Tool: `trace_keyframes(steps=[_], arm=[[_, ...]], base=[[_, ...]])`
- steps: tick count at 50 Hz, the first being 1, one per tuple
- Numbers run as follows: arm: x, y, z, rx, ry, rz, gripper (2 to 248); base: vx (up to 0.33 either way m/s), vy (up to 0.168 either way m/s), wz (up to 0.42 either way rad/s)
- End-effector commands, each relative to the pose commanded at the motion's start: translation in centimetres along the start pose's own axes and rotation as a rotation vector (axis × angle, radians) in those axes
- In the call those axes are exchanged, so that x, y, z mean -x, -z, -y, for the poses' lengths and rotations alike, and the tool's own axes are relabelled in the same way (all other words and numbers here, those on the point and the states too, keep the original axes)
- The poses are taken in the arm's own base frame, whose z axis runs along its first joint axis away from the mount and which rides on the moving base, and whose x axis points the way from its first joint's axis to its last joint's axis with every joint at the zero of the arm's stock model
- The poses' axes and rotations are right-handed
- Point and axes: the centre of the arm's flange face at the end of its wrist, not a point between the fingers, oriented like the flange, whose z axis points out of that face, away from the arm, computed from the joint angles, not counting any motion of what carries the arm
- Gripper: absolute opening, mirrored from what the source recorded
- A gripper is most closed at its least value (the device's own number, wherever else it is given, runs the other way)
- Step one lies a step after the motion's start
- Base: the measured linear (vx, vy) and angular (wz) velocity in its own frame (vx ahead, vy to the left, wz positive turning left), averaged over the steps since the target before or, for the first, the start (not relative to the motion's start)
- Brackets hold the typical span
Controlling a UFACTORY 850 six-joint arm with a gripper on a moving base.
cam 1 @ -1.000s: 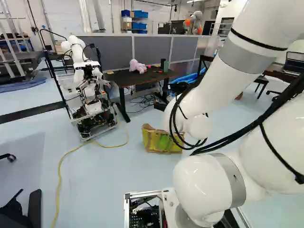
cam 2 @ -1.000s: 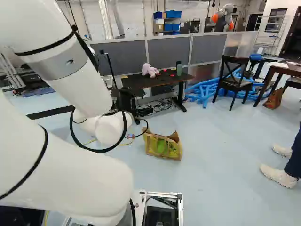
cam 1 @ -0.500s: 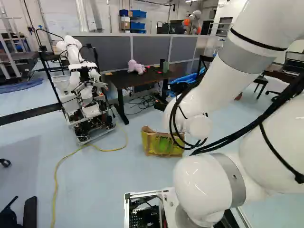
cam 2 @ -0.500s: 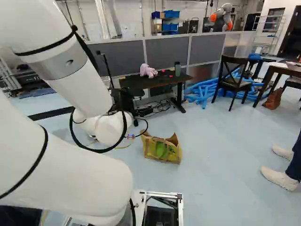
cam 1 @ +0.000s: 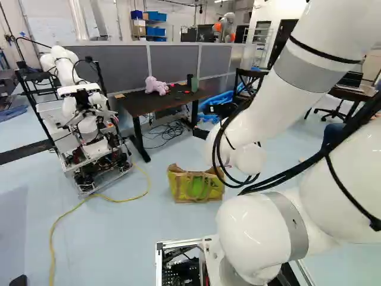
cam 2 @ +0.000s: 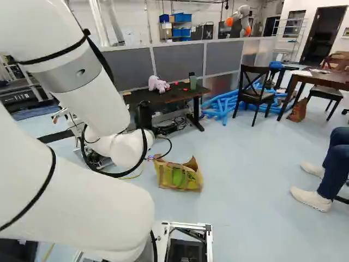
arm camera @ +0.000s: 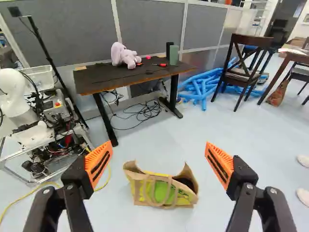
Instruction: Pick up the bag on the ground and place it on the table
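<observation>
The black gripper (cam 1: 223, 111) shows partly beyond the white arm in the left base view. In the wrist view the gripper (arm camera: 159, 162) stands open, its orange pads wide apart with nothing gripped. The yellow-green bag with tan edges (arm camera: 157, 193) sits upright on the floor, lying between and beyond the two fingers in that view, its handles at the near side. The same bag (cam 2: 179, 176) is right of the arm's wrist in the right base view. The dark-topped table (arm camera: 104, 81) stands farther off, against grey partitions.
On the table are a pink plush toy (arm camera: 124, 55) and a green bottle (arm camera: 174, 55). Another robot (cam 1: 89, 128) stands left of the table, a yellow cable (cam 1: 59, 221) near it. Blue tubes (arm camera: 200, 87) and a chair (arm camera: 241, 70) are to the right, as is a seated person (cam 2: 327, 180).
The base has moved, turning right and slightly ahead: the scene slides left in both base views and the bag looks a little nearer. The arm keeps its pose.
</observation>
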Motion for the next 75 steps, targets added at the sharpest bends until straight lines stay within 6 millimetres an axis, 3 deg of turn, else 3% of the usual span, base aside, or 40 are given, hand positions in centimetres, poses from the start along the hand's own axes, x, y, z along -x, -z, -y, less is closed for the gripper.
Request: trace_keyframes(steps=[75], arm=[[0.0,0.0,0.0,0.0,0.0,0.0,247]], base=[[0.114,0.0,-0.019]])
